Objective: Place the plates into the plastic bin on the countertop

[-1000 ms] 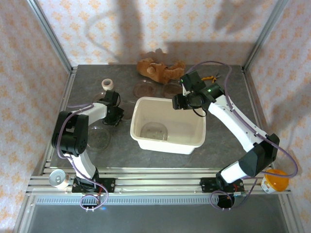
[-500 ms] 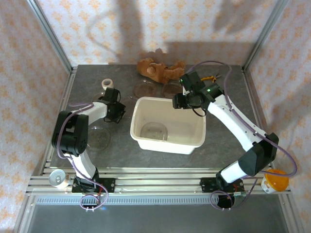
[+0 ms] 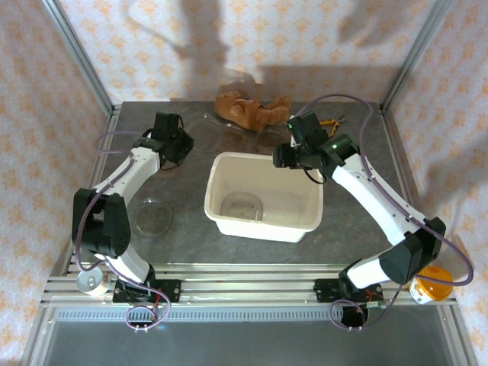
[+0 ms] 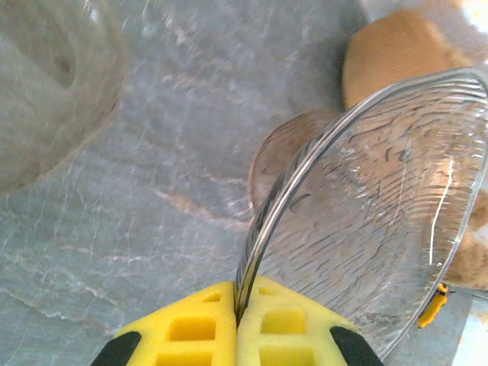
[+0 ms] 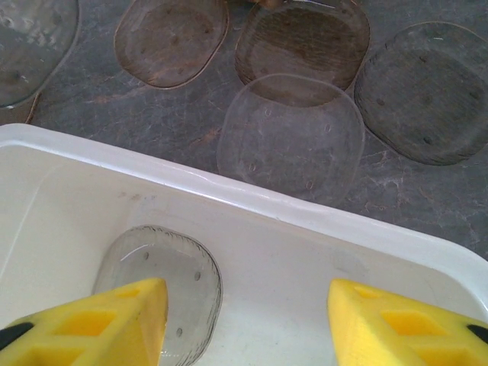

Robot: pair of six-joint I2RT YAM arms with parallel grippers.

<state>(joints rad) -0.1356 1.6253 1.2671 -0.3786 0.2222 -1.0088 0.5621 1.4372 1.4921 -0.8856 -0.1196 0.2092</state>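
now: plate in left gripper (image 4: 238, 305), carry step
pads clamped shut on plate (image 4: 381, 221) rim, upper left of top view; next likely pass plate to right gripper. right gripper (image 5: 244, 305) half-open, empty, above bin.

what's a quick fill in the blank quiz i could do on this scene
The left gripper is ____ on the rim of a clear plate.
The right gripper hangs ____ over the plastic bin.
Exactly ____ flat plate lies inside the bin.
Missing words: shut; open; one.
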